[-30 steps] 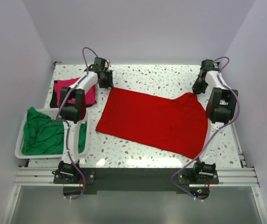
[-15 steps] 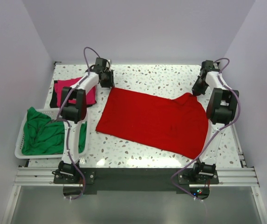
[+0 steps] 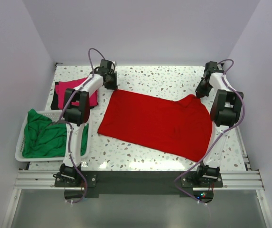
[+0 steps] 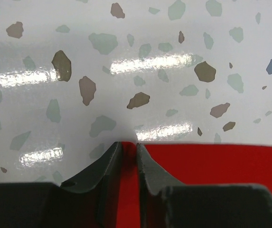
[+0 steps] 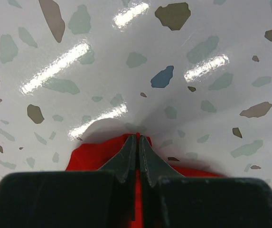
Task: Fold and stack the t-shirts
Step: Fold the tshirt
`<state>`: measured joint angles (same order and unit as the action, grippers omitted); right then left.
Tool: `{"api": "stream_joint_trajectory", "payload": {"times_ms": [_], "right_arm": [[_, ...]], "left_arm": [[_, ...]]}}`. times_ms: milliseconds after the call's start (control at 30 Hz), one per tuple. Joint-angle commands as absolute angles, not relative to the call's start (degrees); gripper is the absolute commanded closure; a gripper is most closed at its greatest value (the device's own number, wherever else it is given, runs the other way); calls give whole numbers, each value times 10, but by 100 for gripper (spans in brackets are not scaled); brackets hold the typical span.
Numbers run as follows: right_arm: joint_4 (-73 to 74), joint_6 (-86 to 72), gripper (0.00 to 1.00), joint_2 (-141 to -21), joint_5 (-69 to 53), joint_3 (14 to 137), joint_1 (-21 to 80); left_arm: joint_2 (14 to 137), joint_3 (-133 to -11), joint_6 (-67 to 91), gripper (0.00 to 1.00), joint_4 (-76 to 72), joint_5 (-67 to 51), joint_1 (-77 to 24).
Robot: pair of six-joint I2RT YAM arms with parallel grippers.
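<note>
The large red t-shirt point(image 3: 157, 121) lies spread flat in the middle of the table. My left gripper point(image 3: 111, 84) is at its far left corner. In the left wrist view the jaws point(image 4: 129, 145) stand a narrow gap apart, open, with the corner of red cloth point(image 4: 211, 161) between them. My right gripper point(image 3: 200, 92) is at the shirt's far right corner, which is bunched up. It is shut point(image 5: 138, 137) on a pinch of the red cloth point(image 5: 93, 154). A magenta-pink t-shirt point(image 3: 76, 90) lies folded at the far left. A green t-shirt point(image 3: 43, 135) is crumpled in a basket.
The white basket point(image 3: 19, 142) stands at the near left edge of the table. A dark cloth point(image 3: 55, 99) lies under the pink shirt. Walls enclose the table on the left, back and right. Speckled tabletop point(image 3: 164, 78) shows beyond the red shirt.
My left gripper has shifted slightly right onto the shirt's far left corner and its jaws have narrowed. The right arm and the shirts have not moved.
</note>
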<state>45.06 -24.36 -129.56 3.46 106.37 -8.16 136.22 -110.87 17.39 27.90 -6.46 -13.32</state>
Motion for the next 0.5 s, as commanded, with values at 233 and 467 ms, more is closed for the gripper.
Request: {"api": "stream_joint_trajectory", "payload": {"times_ms": [233, 467], "right_arm": [[479, -250, 100, -1273, 22, 1094, -83], [534, -268, 100, -1301, 27, 1174, -95]], "left_arm": [[1383, -1107, 170, 100, 298, -34, -144], [1388, -1136, 174, 100, 290, -37, -147]]}}
